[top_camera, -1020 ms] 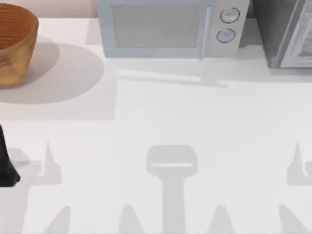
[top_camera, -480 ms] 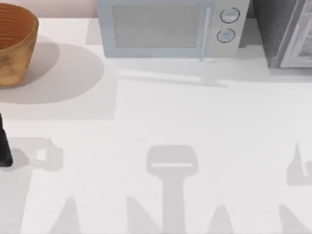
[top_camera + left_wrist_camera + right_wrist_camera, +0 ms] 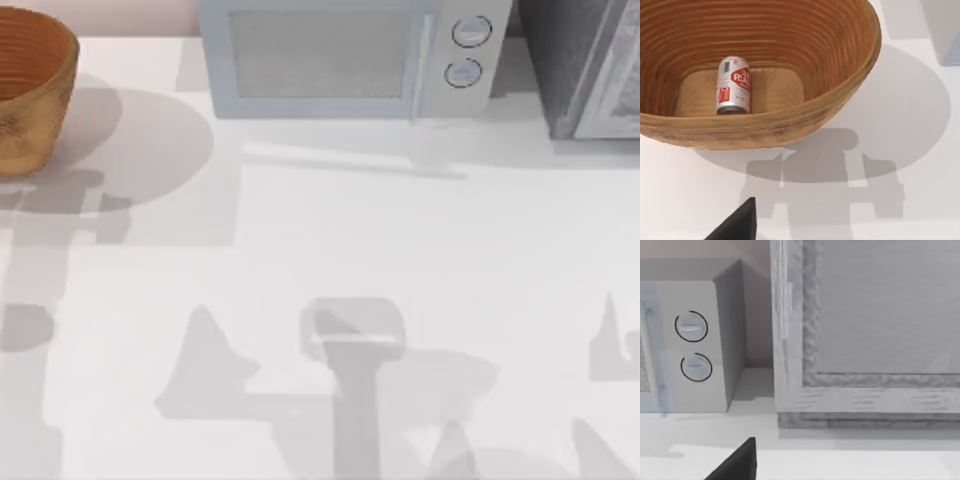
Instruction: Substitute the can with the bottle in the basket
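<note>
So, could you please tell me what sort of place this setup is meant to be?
Probably a simulated kitchen counter: a grey-white microwave stands at the back of a white table, and a woven basket holds a can.

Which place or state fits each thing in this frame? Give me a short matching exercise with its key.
Things:
1. can
2. basket
3. microwave
4. grey cabinet

Places or states:
A. back of the table, near the middle
B. lying on its side on the basket's floor
C. back right corner of the table
D. back left corner of the table

Pairs: 1-B, 2-D, 3-A, 4-C
</note>
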